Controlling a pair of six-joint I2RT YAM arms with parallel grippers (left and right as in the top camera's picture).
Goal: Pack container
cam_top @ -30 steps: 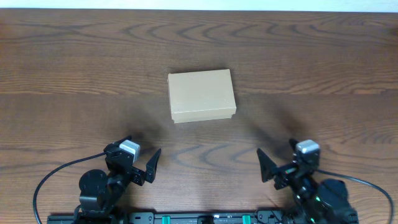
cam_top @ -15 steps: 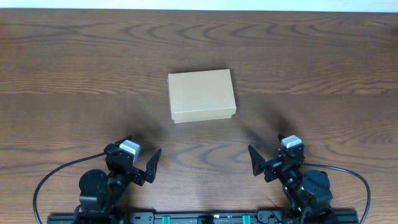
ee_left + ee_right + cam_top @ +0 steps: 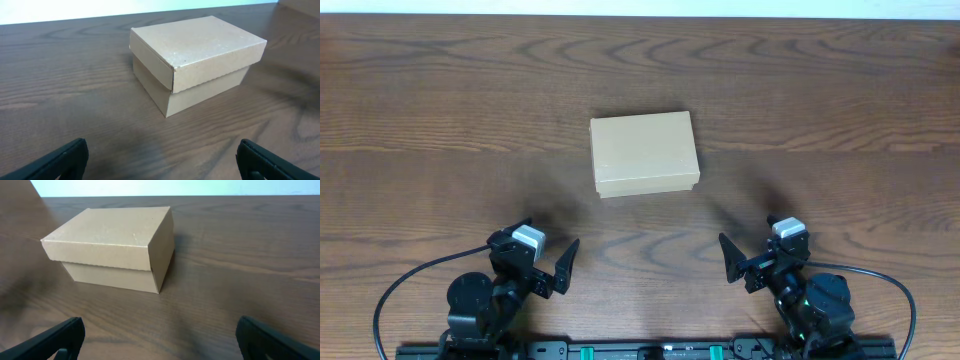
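The container point(image 3: 644, 152) is a small tan cardboard box with its lid shut, standing in the middle of the wooden table. It also shows in the left wrist view point(image 3: 195, 60) and the right wrist view point(image 3: 115, 247). My left gripper point(image 3: 542, 262) is open and empty near the front edge, left of the box; its fingertips frame bare table point(image 3: 160, 162). My right gripper point(image 3: 750, 258) is open and empty near the front edge, right of the box point(image 3: 160, 340). Both are well short of the box. No markers are in view.
The dark wooden table point(image 3: 820, 110) stretches around the box. A rail with the arm bases point(image 3: 640, 350) runs along the front edge.
My right arm has drawn a little to the left and inward, then stopped. The left arm and the box have not moved.
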